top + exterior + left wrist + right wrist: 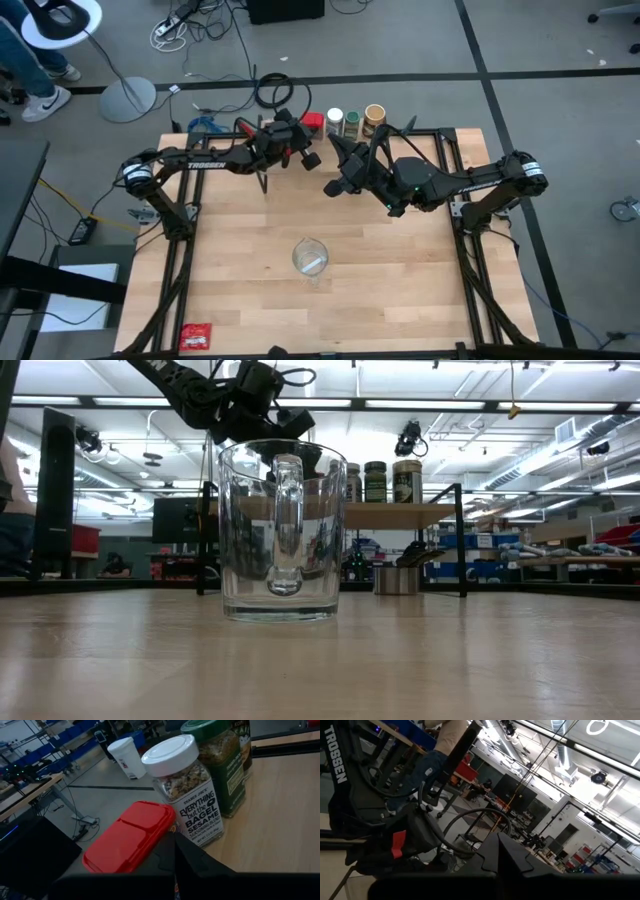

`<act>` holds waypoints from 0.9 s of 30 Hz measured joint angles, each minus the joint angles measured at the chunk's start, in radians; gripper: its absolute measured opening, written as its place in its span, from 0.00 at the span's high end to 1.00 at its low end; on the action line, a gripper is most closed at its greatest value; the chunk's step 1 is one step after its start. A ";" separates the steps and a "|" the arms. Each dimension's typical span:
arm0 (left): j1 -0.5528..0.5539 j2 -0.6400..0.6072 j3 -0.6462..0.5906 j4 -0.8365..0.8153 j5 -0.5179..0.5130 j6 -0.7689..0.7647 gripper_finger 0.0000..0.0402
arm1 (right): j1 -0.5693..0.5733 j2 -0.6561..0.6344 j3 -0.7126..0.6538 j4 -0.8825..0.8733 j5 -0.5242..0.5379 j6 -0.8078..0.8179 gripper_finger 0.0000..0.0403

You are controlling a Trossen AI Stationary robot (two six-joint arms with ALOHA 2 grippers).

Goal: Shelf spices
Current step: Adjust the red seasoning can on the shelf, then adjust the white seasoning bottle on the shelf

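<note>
A: We have the left gripper (312, 158) shut on nothing, its closed fingers (175, 855) just short of the red tin (131, 839). The white-lidded jar (187, 790) and green-lidded jar (222, 762) stand beside the tin, a little beyond the tips, on the shelf (400, 515).

B: The right gripper (333, 187) hangs near the left one, also closed and empty. We see nothing between its fingers (502, 852).

A: The tan-lidded jar (374, 119) tops the row. We judge most of the shelving done.

B: One tin (396, 580) sits on the table under the shelf. Next, we think, a gripper opens and goes down for it, clear of the glass mug (310, 257).
</note>
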 joint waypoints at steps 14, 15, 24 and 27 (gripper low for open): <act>0.001 0.000 0.000 0.010 0.014 -0.001 1.00 | -0.001 0.000 0.000 -0.003 0.008 0.000 1.00; -0.005 0.000 0.000 0.015 0.014 -0.001 1.00 | -0.001 0.000 0.000 -0.003 0.011 0.000 1.00; -0.067 0.000 0.078 -0.030 0.001 0.011 1.00 | -0.008 0.000 0.000 -0.007 0.049 0.000 1.00; -0.085 -0.001 0.125 -0.083 -0.015 0.024 1.00 | -0.032 0.000 0.000 -0.043 0.046 0.040 1.00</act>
